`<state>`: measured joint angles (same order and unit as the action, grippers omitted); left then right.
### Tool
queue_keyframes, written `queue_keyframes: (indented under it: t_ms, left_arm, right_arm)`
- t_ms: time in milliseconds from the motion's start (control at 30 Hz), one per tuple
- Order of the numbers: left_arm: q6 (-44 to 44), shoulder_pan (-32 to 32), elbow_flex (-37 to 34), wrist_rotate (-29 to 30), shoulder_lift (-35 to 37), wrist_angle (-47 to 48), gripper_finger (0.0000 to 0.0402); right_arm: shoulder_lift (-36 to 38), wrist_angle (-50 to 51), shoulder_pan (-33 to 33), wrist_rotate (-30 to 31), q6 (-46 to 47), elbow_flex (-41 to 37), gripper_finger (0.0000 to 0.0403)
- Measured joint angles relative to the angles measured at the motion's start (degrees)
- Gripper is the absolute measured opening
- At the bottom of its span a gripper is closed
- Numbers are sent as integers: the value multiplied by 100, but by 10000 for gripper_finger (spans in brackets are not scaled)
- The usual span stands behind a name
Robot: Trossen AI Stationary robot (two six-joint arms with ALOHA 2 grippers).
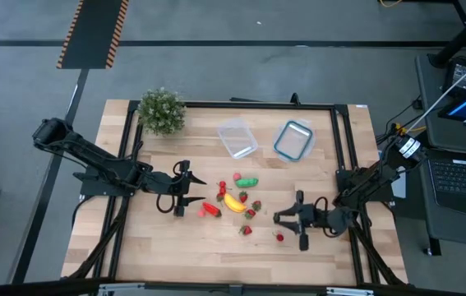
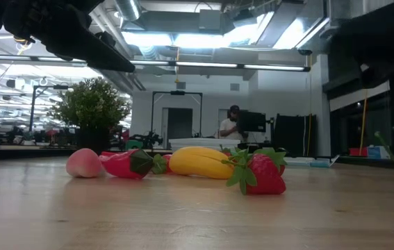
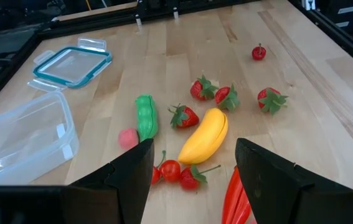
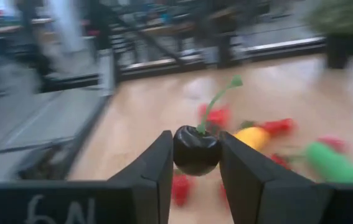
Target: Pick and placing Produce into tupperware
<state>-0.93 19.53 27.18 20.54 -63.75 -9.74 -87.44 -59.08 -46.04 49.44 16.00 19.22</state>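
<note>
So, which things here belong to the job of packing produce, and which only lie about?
Job:
- yellow toy banana
- green toy pea pod
- red toy strawberries
- dark cherry, in right gripper
- clear square plastic container
- left gripper, open

Lying about:
- blue-rimmed clear lid
- bushy potted plant

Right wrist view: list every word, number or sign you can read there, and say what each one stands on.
White marks on the dark edge below the right tool, which grips a dark cherry: too blurred to read; roughly "6N".
Nothing else there carries readable text.
</note>
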Motion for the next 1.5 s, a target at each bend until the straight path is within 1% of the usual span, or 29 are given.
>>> queue_keyframes:
  t_ms: [67, 233, 300, 400, 467, 600, 767, 900, 1067, 1200, 1333, 1500]
  left_arm:
    - [0, 0, 0, 63, 0, 0, 220]
    - [2, 0, 0, 497, 0, 2, 220]
    - [2, 0, 0, 571, 0, 2, 220]
    - [2, 0, 0, 578, 0, 3, 220]
    - [2, 0, 0, 580, 0, 4, 220]
    - [2, 0, 0, 583, 0, 7, 220]
    - [2, 0, 0, 583, 0, 24, 220]
    - [2, 0, 0, 583, 0, 27, 220]
    - [2, -16, 0, 615, 0, 174, 220]
    - [-3, -99, -44, 638, 0, 199, 220]
    - [-72, -194, -115, 639, -2, 214, 220]
    - [-90, -232, -136, 638, -2, 210, 220]
  right_arm:
    - [0, 66, 3, 410, -2, 0, 109]
    - [0, 106, 2, 1056, 27, 0, 109]
    - [0, 106, 11, 1322, 28, 0, 109]
    - [0, 137, 120, 1390, 29, 0, 109]
    - [0, 155, 253, 1285, 32, 0, 109]
    - [0, 183, 651, 686, 43, 2, 109]
    - [0, 247, 1263, 156, 10, 2, 109]
    - [0, 313, 1807, -713, 28, 4, 109]
    - [0, 341, 2456, -1560, -165, 83, 109]
    - [0, 702, 3057, -2388, -263, 290, 109]
    - [0, 1059, 3681, -3339, -334, 565, 109]
    - [0, 1492, 4397, -3990, -580, 911, 109]
